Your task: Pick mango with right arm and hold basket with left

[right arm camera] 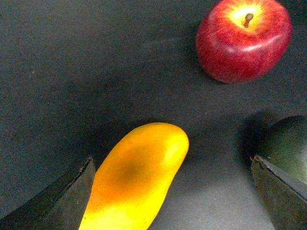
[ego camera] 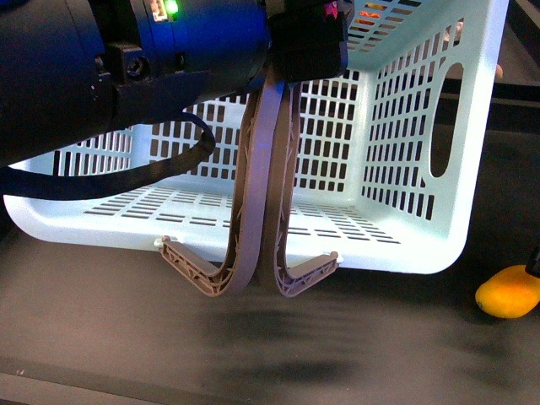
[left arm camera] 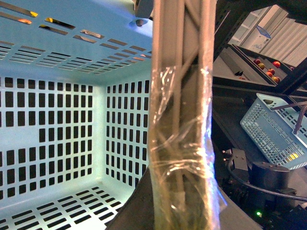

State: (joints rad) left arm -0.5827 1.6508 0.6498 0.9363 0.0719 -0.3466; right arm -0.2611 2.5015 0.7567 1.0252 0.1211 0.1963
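In the front view, the big black left arm (ego camera: 76,76) with a small green light (ego camera: 172,8) and a black cable (ego camera: 126,173) reaches over the light blue basket (ego camera: 405,245). The left gripper (ego camera: 263,253) hangs down in front of the basket's near edge. Its two grey fingers are pressed tight together. I cannot tell if a bit of the basket is pinched between them. The mango (ego camera: 508,291) lies on the dark table (ego camera: 253,354), right of the basket and a little apart from it.

In the left wrist view, one grey finger (left arm camera: 182,143) wrapped in clear tape stands close up. The inside of the basket (left arm camera: 57,120) fills the space beside it. A second blue basket (left arm camera: 273,134) sits well apart from the first one.

In the right wrist view, the right gripper (right arm camera: 171,165) is spread wide and holds nothing. The mango (right arm camera: 139,177) lies between its two dark fingers (right arm camera: 57,201), just beside one of them. A dark green round thing (right arm camera: 288,143) sits by the other finger. A red apple (right arm camera: 244,38) lies on the table near the mango but does not touch it.
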